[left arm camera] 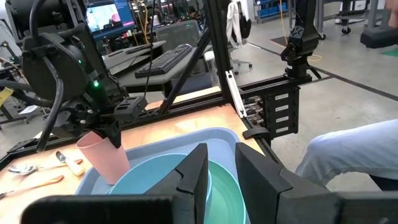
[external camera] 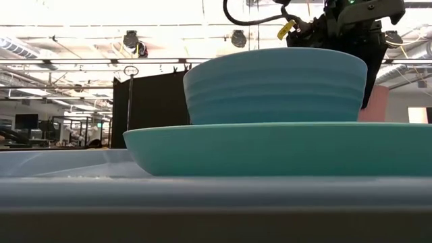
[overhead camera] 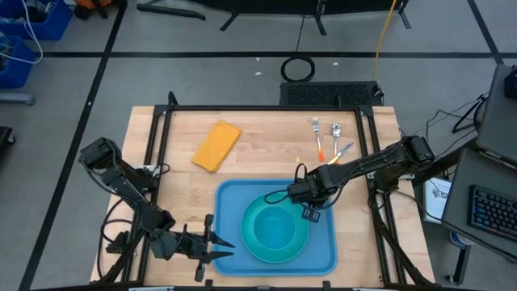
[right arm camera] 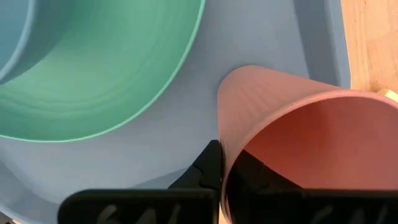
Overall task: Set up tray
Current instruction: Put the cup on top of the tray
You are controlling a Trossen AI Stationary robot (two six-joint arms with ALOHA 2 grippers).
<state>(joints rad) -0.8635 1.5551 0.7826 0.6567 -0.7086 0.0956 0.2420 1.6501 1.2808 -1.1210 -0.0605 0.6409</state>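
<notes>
Pinching smooth pink cup (right arm camera: 298, 130), right fingers (right arm camera: 208, 167), glossy rimmed tray (overhead camera: 230, 202)

A folded yellow cloth (overhead camera: 216, 145) lies well apart from the fork (overhead camera: 317, 131) and spoon (overhead camera: 336, 133).

No text, label or number can be read anywhere — not on any item.

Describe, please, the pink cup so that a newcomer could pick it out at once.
Start at the blue tray on the wooden table's near edge. Above its right side, beside the teal plate, the right tool holds the pink cup tilted by its rim. It is the only pink, tapered vessel there.
</notes>
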